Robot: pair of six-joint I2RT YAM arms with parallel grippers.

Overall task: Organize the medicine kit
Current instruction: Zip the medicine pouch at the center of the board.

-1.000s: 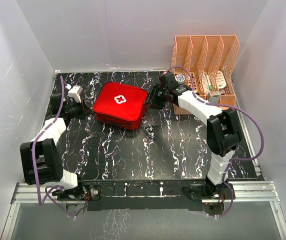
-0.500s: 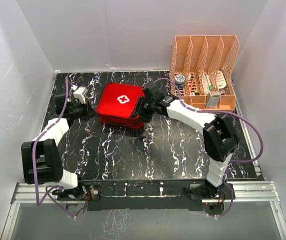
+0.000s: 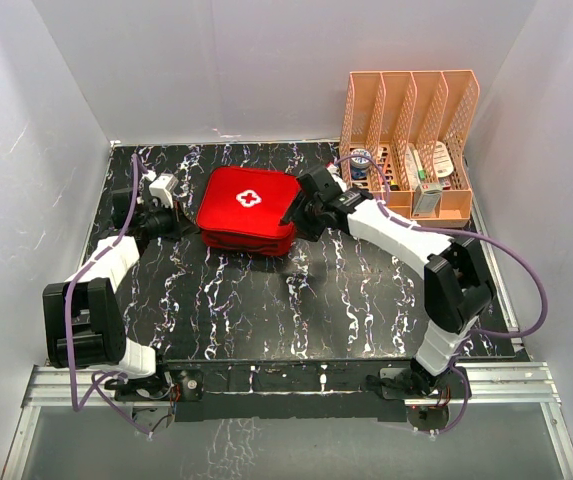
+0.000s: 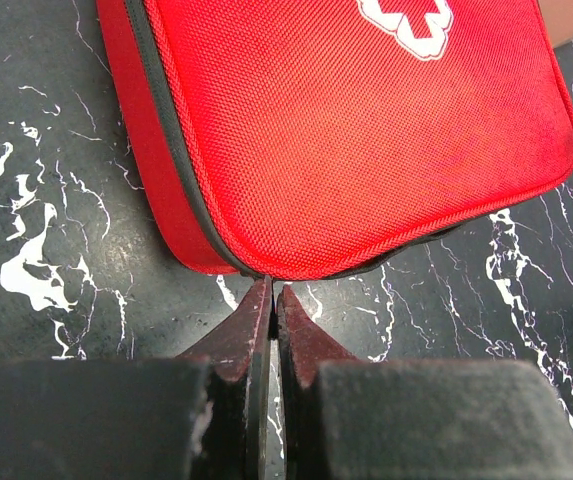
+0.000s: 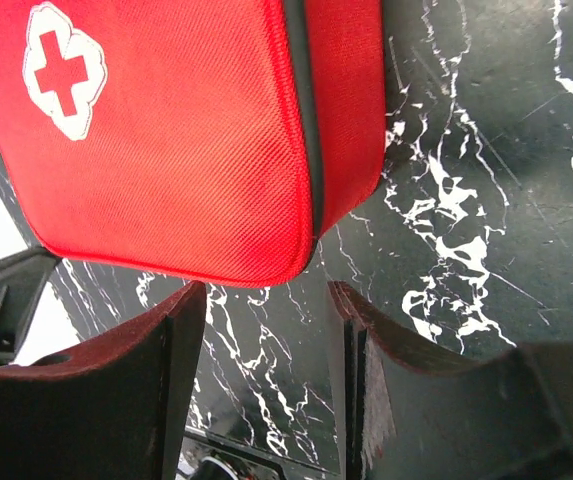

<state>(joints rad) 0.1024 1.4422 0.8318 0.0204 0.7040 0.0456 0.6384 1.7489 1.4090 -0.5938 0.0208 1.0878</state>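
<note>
Left end effector [image 4: 269, 292] closed at medicine kit [image 4: 356, 130] corner; grip unclear.

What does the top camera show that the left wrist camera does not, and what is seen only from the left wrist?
Only the top view: both arms, the whole orange file rack at the far right with small items in it, and the right gripper, open, at the right side of the red case.

Only the left wrist view: a close view of the left gripper, shut, with its tips at the edge of the case, and the dark zip line along the side of the case.

Both: the closed red case with its white cross, lying on the black marbled table.
</note>
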